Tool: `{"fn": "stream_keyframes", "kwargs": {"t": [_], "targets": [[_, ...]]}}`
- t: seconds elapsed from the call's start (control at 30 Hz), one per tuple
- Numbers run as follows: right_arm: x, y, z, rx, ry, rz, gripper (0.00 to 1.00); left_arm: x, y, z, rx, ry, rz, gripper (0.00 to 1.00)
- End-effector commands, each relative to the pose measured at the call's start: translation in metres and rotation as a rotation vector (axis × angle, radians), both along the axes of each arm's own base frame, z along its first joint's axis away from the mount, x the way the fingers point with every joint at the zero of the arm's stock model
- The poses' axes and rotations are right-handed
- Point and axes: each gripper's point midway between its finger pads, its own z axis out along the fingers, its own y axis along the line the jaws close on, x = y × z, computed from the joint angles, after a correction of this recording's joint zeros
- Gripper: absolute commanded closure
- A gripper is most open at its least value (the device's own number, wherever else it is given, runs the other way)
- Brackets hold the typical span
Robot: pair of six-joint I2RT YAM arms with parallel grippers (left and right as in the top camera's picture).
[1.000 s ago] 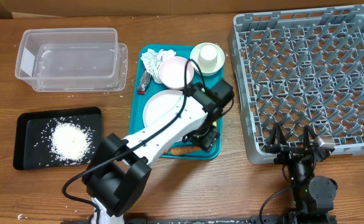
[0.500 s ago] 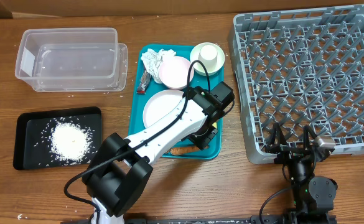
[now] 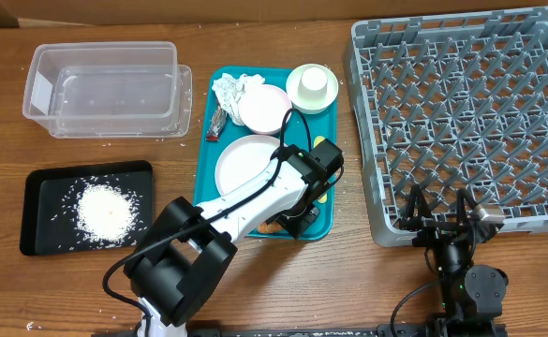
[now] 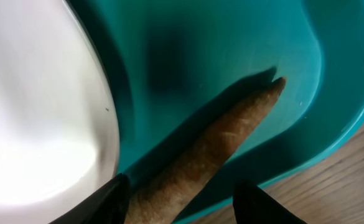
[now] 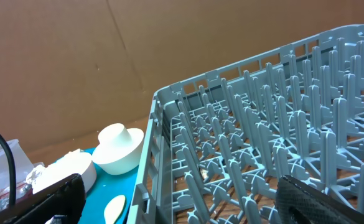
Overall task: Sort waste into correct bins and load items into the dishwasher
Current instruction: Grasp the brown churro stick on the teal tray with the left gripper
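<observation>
An orange-brown carrot-like stick (image 4: 222, 140) lies in the front corner of the teal tray (image 3: 205, 131), beside the pale pink plate (image 3: 244, 161). My left gripper (image 4: 182, 205) is open, low over the tray, with one finger on each side of the stick's thick end; in the overhead view (image 3: 288, 221) it hides most of the stick. My right gripper (image 3: 437, 213) is open and empty at the front edge of the grey dish rack (image 3: 461, 112). The clear tub (image 3: 105, 89) is empty. The black tray (image 3: 37, 192) holds white rice (image 3: 105, 211).
On the teal tray are a crumpled white napkin (image 3: 234, 89), a dark-red wrapper (image 3: 217, 120), a pink bowl (image 3: 266, 108), and a white cup in a whitish bowl (image 3: 313, 86). A pale spoon (image 5: 114, 208) lies near the rack's left wall.
My left gripper has moved toward the tray's front edge and lower, coming down around the stick. The right arm has not moved.
</observation>
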Motion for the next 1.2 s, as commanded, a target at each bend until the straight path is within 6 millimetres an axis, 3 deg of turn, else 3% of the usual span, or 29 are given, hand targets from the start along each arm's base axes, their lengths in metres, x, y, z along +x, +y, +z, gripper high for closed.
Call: {"fn": "stream_keyframes", "kwargs": {"t": [0.0,0.33,0.5,0.63,0.97,1.17], "targets": [[0.0,0.001,-0.001,-0.006,-0.008,0.005,0.0,0.001,0.002,-0.005,0.009,0.001,-0.043,0.47],[0.0,0.001,-0.001,-0.006,-0.008,0.005,0.0,-0.002,0.006,-0.012,0.014,0.008,-0.05,0.49],[0.0,0.001,-0.001,-0.006,-0.008,0.005,0.0,-0.006,0.01,-0.018,0.021,0.016,-0.066,0.43],[0.0,0.001,-0.001,-0.006,-0.008,0.005,0.0,-0.01,0.014,-0.027,0.028,0.018,-0.069,0.45],[0.0,0.001,-0.001,-0.006,-0.008,0.005,0.0,-0.004,0.014,-0.024,0.036,-0.005,-0.064,0.72],[0.0,0.001,-0.001,-0.006,-0.008,0.005,0.0,0.005,0.004,-0.001,0.021,-0.014,-0.053,0.95]]}}
